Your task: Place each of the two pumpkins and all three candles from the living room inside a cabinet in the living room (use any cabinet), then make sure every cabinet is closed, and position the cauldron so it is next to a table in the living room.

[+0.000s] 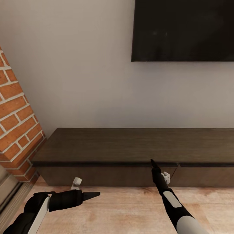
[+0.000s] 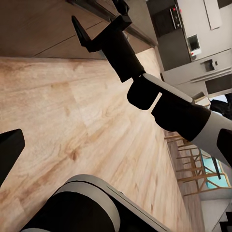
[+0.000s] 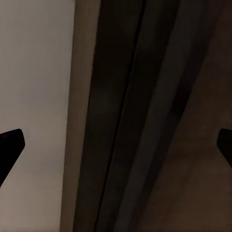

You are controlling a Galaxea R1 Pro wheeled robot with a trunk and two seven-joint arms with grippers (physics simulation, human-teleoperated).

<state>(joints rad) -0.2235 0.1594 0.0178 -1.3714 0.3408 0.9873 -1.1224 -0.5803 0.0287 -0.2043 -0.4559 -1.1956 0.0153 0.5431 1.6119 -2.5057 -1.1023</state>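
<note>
Though shut, cabinet before right gripper.

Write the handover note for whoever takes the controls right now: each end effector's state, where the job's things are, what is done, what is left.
Right end effector: open, empty, tip at the cabinet front's top edge.
Left end effector: empty, low over the wooden floor; open or shut is unclear.
Cabinet: drawer fronts look shut, top bare.
Pumpkins, candles, cauldron: not seen from here, so progress cannot be judged.
Left: probably open a drawer, then confirm all items.
</note>
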